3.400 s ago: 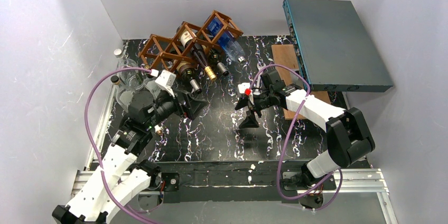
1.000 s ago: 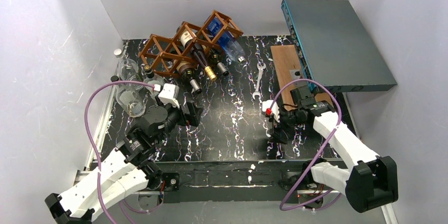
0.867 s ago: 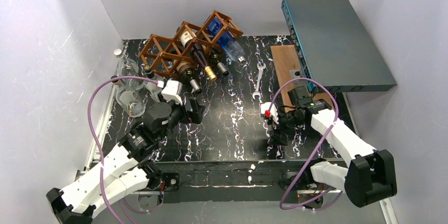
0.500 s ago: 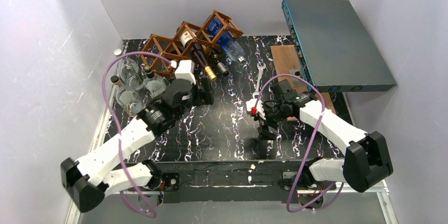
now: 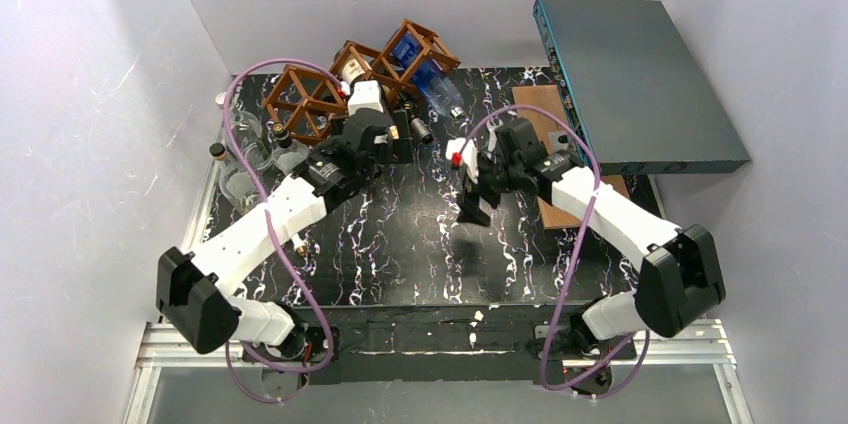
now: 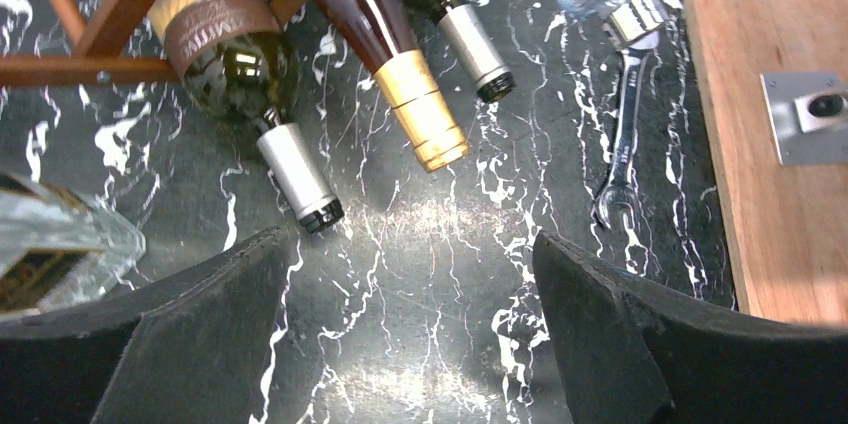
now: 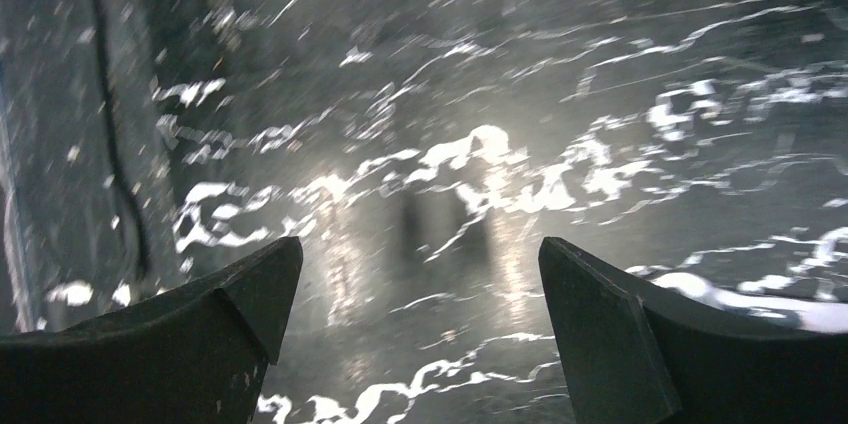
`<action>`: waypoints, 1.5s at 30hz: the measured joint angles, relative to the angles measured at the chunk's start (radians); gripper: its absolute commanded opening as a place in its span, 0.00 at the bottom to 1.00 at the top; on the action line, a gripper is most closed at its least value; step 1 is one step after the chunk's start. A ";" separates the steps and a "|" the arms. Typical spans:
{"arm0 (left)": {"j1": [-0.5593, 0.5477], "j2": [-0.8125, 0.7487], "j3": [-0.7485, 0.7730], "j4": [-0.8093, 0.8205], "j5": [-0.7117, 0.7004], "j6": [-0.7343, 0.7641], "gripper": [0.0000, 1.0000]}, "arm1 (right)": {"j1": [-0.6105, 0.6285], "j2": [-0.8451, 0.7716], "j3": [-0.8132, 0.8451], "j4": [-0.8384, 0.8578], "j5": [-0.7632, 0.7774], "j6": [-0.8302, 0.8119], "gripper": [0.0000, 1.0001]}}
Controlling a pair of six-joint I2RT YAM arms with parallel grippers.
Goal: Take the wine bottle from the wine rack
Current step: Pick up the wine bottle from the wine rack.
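Observation:
The reddish-brown lattice wine rack [image 5: 305,96] stands at the back left, its middle hidden under my left arm. In the left wrist view three wine bottles lie in it with necks pointing at me: a green one with a brown label and silver cap [image 6: 240,74], a dark one with a gold foil neck [image 6: 415,114] and another with a silver cap [image 6: 470,44]. My left gripper [image 6: 410,264] hangs open just short of the necks, nothing between its fingers; from above it [image 5: 385,151] sits in front of the rack. My right gripper [image 7: 420,274] is open over bare table [image 5: 474,202].
A clear blue bottle [image 5: 425,69] lies in the rack's right end. A wrench [image 6: 625,124] lies beside a flat wooden board [image 6: 770,144] carrying a metal plate [image 6: 810,114]. A grey-blue box [image 5: 640,74] fills the back right. Glass bottles [image 5: 245,149] stand at the left.
My left arm has stretched forward from the near left up to the bottle necks, its jaws narrowing slightly. My right arm has swung from the near right to the table's middle.

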 measured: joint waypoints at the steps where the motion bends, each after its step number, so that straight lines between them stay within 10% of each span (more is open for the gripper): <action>1: 0.005 -0.014 0.000 0.005 0.021 0.029 0.95 | 0.000 0.018 0.032 0.016 0.015 0.027 0.98; 18: 0.028 -0.506 0.008 -0.115 0.144 0.241 0.98 | 0.070 0.405 0.547 0.290 0.412 0.666 0.99; 45: 0.028 -0.628 -0.095 -0.130 0.074 0.234 0.98 | 0.163 0.718 0.776 0.409 0.632 0.776 0.93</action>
